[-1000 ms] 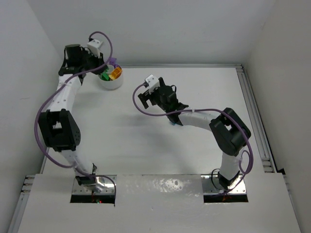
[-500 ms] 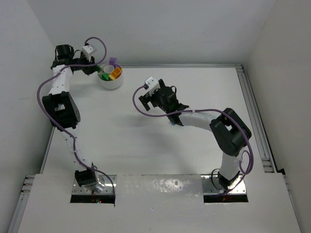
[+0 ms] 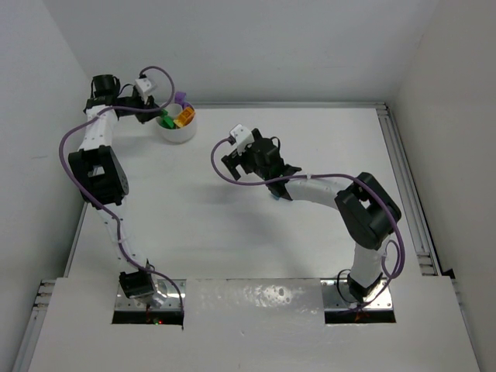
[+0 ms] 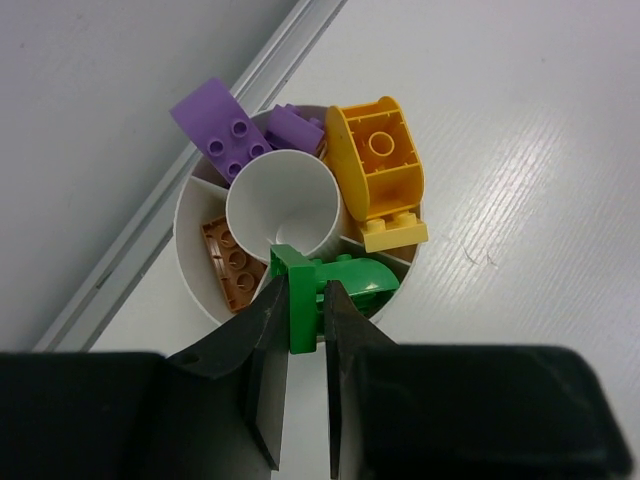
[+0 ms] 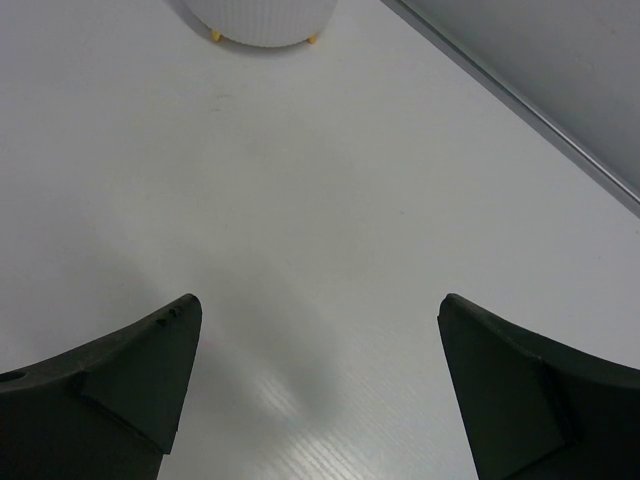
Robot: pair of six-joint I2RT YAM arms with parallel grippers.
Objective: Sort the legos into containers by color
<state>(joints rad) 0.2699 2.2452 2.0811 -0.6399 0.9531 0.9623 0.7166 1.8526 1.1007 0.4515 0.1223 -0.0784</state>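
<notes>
Over at the far left corner of the worktop [image 5: 330,180], the left pincer [image 4: 304,308] is clamped shut on a green brick [image 4: 297,275], pinching it upright between both fingers. The brick hangs above the left rim of the bowl [image 4: 183,235], close to the round middle cup [image 4: 285,205]; I cannot tell whether it touches the bowl.

The bowl sits just beside the rail [image 4: 150,210] along the far edge. In its far section lie the purple bricks [image 4: 215,125], one leaning out over the rim. A yellow brick [image 4: 375,160] fills the section towards the right edge, and an orange-brown brick [image 4: 230,265] lies flat in the section on the opposite side. A second green brick [image 4: 355,280] lies in the near section, just beside the held one.

Around the middle of the worktop, well apart from the bowl, the right pincer [image 5: 318,310] hovers with its fingers spread wide, gripping nothing, with bare white surface beneath it.
</notes>
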